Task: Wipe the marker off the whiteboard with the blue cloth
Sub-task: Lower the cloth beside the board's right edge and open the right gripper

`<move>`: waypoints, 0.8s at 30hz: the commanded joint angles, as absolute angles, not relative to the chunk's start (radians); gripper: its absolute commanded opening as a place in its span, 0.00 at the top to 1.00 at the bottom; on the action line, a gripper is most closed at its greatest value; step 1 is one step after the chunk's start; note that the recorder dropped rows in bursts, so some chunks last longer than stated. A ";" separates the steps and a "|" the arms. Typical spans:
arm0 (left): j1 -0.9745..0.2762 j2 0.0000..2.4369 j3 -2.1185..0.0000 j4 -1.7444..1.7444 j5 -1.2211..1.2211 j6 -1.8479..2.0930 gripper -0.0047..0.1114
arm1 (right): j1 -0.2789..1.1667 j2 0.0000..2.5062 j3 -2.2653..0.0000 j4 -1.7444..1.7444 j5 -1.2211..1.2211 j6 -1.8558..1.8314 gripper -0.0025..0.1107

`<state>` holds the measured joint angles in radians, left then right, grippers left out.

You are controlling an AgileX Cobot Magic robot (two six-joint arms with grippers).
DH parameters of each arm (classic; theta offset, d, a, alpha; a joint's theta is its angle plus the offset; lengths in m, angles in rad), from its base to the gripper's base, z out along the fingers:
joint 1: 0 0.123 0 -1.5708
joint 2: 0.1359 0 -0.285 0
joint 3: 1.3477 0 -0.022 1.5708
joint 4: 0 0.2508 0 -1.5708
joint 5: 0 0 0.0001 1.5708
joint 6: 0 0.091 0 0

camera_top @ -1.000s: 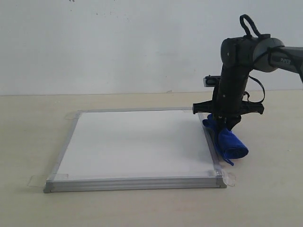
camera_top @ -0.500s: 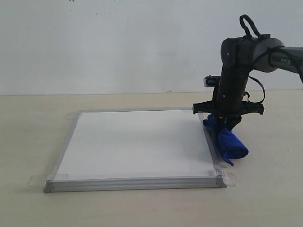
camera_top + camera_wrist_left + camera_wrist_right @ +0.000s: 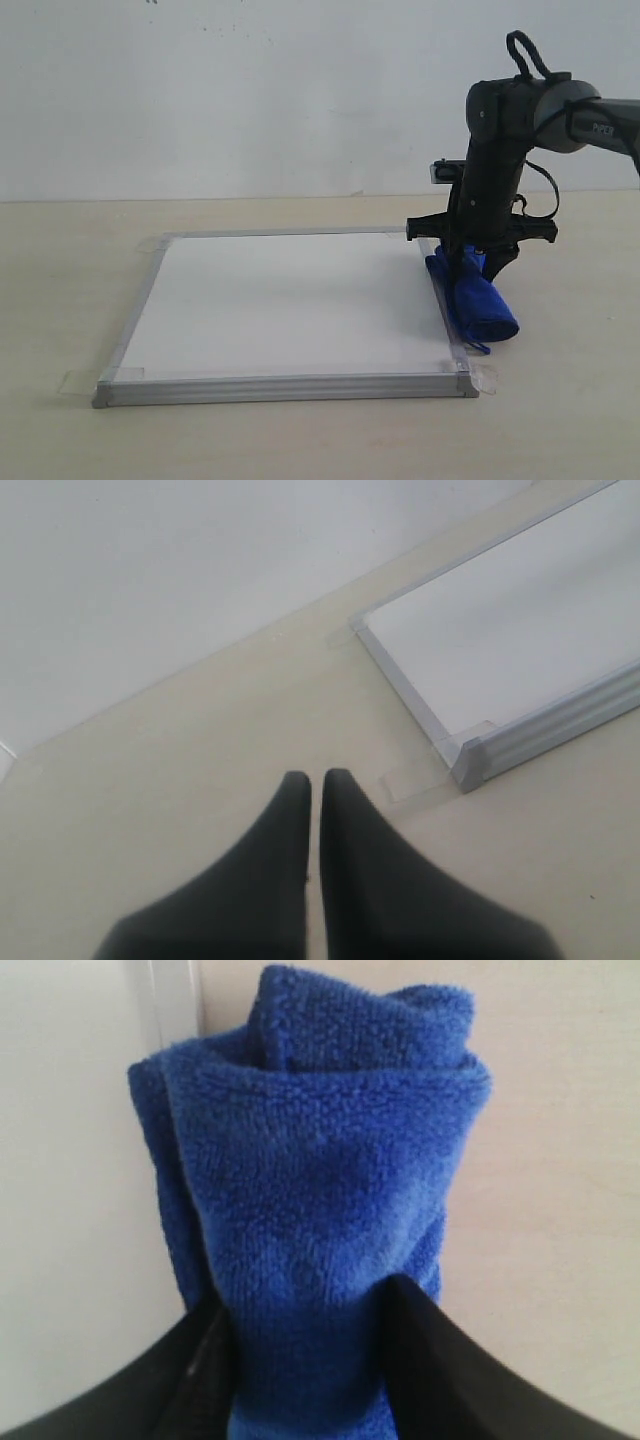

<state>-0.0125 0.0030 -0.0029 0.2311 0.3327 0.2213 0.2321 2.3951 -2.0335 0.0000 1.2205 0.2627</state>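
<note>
Right hand part open around the blue cloth (image 3: 478,300) over the right frame of the whiteboard (image 3: 290,300), lengthwise near-to-far; holding still. With left hand (image 3: 315,785) pressed together, farther off.

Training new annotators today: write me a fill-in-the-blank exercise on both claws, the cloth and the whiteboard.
1. The right claw is part open around the ____ cloth.
2. In the exterior view, the cloth lies along the whiteboard's ____ edge.
3. The left claw is shut and holds ____.

Missing words: blue; right; nothing.
</note>
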 commanded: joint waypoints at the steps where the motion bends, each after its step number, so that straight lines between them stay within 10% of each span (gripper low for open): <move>1: -0.010 0.000 0.000 0.229 0.330 0.227 0.93 | 0.229 2.386 -2.035 -0.006 1.221 0.252 0.60; 24: -0.010 0.000 0.000 0.229 0.330 0.227 0.93 | 0.229 2.294 -2.035 0.000 1.221 0.175 0.49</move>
